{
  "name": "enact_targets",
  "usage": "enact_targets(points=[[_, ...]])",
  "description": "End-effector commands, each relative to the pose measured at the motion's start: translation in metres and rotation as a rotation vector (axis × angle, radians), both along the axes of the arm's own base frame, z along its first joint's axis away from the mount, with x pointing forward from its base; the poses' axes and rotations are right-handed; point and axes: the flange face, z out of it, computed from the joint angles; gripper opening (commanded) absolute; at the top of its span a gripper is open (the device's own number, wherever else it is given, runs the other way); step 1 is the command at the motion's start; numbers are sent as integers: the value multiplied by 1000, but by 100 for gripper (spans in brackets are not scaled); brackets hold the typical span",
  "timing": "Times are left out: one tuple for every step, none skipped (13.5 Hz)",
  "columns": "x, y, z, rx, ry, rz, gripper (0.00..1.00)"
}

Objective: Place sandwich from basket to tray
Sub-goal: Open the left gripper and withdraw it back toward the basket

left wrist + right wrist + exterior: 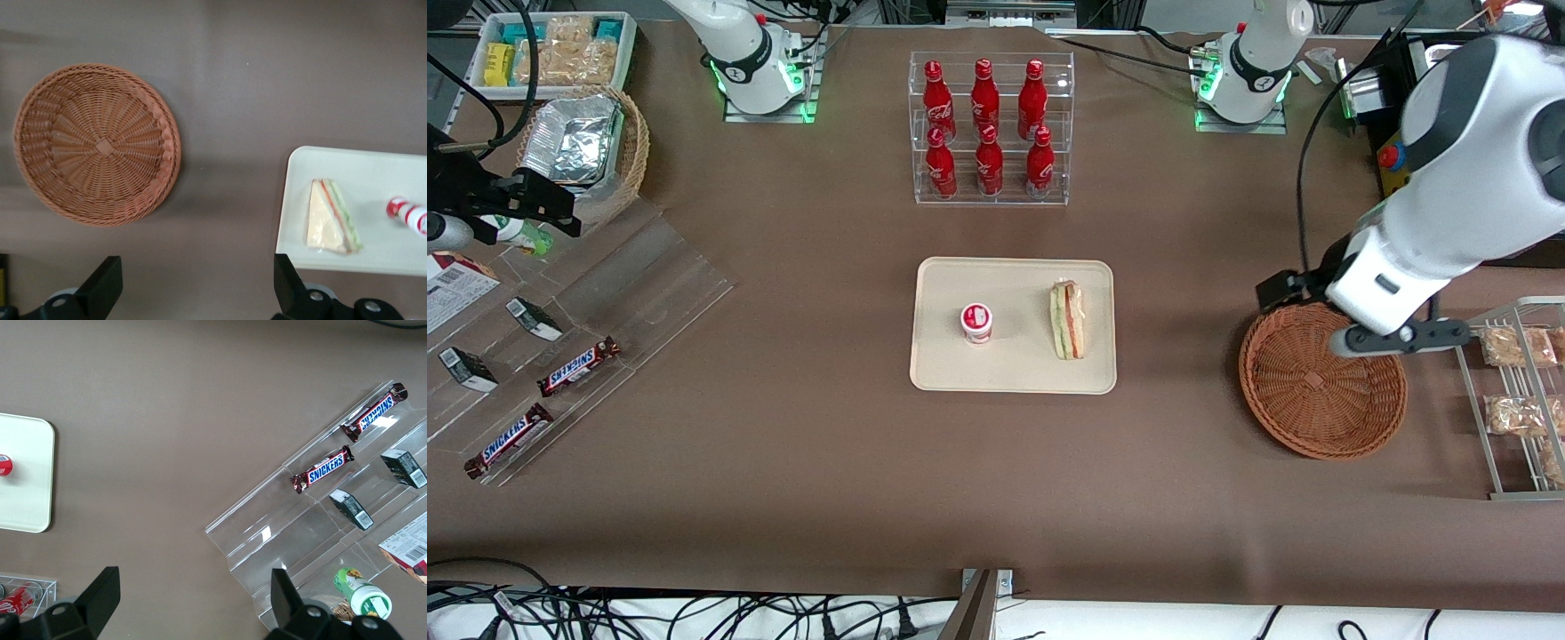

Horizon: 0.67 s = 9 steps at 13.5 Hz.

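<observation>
The working left arm [1458, 169] is a glossy white, rounded shell with a dark grey joint cap at its upper segment and a small dark slot on the white wrist link. Its white base [1249, 67] carries a black ring with a small mark, sits on a square metal plate on the brown bench [783, 462] and glows green at the foot. Black cables trail from it. The black two-finger tool [197, 293] shows matte wedge-shaped fingers [103, 283] set wide apart, each mount with a silver round screw.
</observation>
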Motion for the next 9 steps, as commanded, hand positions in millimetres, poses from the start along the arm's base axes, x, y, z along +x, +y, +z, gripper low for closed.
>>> enact_targets(points=[[-37,36,28,3,24,-91,100],[-47,45,37,7,42,-133,100],[-55,54,46,11,47,-156,100],[-61,57,52,14,47,-161,100],[-62,61,56,16,43,-152,100],[-64,62,58,17,50,-160,100],[-65,61,58,17,52,-172,100],[-64,60,57,16,53,-177,100],[-63,60,56,14,58,-176,100]])
